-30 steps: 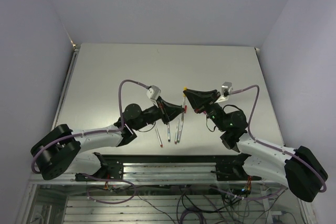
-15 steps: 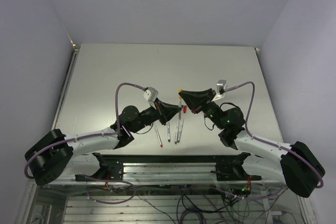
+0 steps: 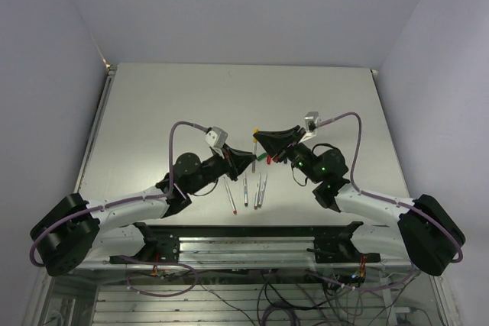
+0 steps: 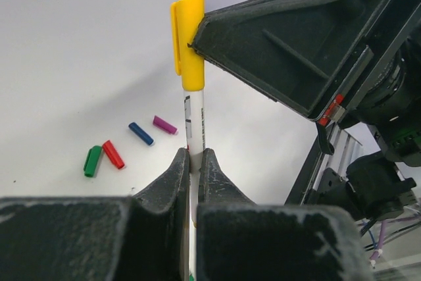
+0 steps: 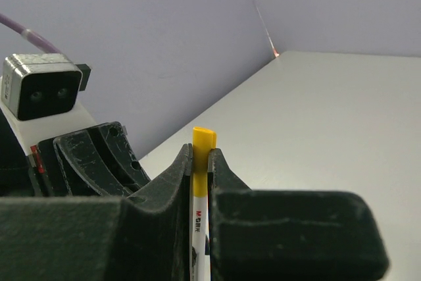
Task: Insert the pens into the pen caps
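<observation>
My left gripper (image 4: 194, 156) is shut on a white pen (image 4: 194, 120) and holds it upright above the table. A yellow pen cap (image 4: 189, 44) sits on the pen's top end. My right gripper (image 5: 200, 153) is shut on that yellow cap (image 5: 202, 141), with the pen (image 5: 199, 228) running down between its fingers. In the top view the two grippers meet at mid-table, left (image 3: 246, 160) and right (image 3: 260, 140). The green (image 4: 92, 160), red (image 4: 112, 154), blue (image 4: 141, 133) and purple (image 4: 164, 124) caps lie loose on the table.
Several more pens (image 3: 246, 192) lie side by side near the table's front edge, just below the grippers. The left gripper's body and camera (image 5: 43, 93) stand close beside the right fingers. A metal rail frame (image 3: 244, 238) runs along the near edge.
Both grippers have shifted left together, carrying the pen and the yellow cap. The right arm has stretched further from its base; the left has drawn back toward its own.
</observation>
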